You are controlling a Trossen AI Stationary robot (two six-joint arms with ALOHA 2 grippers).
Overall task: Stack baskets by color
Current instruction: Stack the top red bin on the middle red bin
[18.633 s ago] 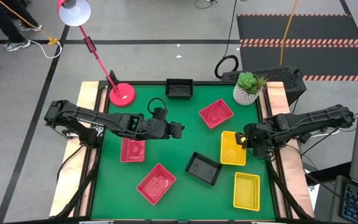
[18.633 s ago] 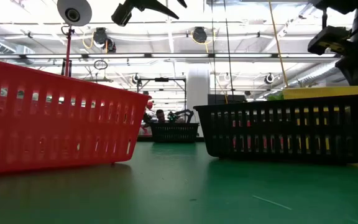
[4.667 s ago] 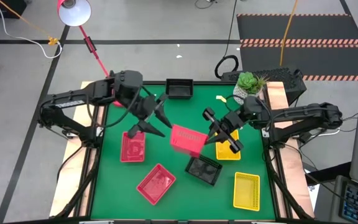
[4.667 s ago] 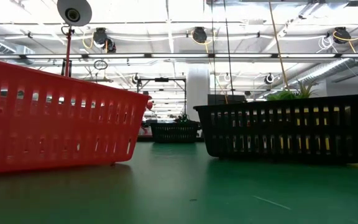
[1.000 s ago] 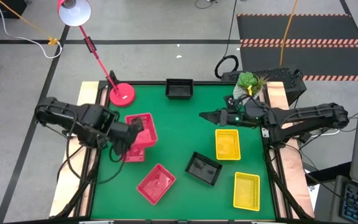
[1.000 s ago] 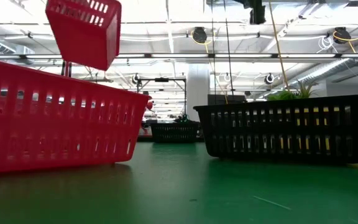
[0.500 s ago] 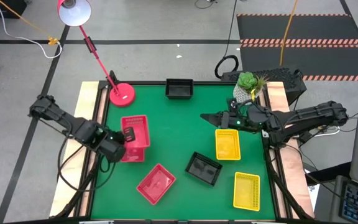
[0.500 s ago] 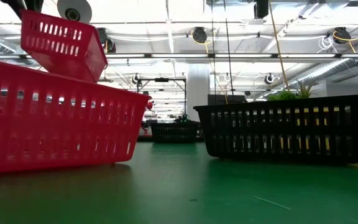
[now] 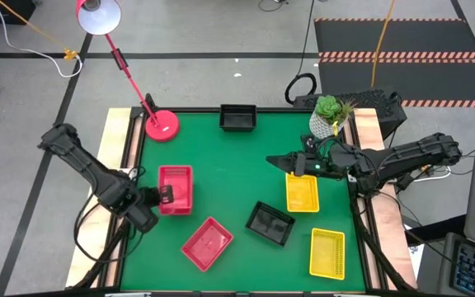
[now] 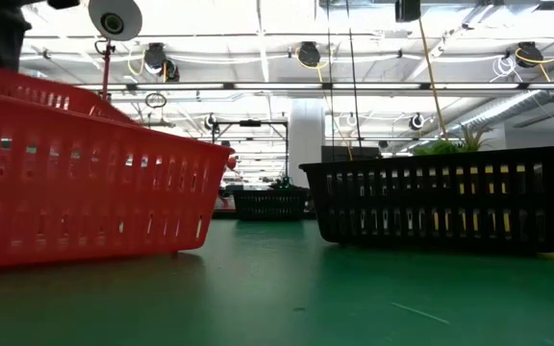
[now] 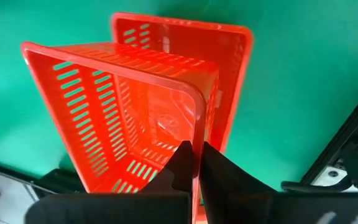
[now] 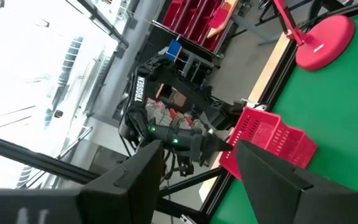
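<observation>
The left gripper (image 11: 194, 163) is pinching the rim of a red basket (image 9: 176, 187), lowering it into the red basket underneath (image 11: 229, 81) by the table's left edge. I'd level it out and line up the rims before letting go. It's tilting, with its long axis running front to back. The right gripper (image 9: 280, 162) is idling, jaws apart, mid-table.

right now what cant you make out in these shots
- Low view: the left gripper is cut off by the top-left edge; the near red basket hides the stack behind it.
- High view: whether the held red basket has seated in the one beneath; it covers it.
- Low view: the yellow baskets hide behind the black basket.
</observation>
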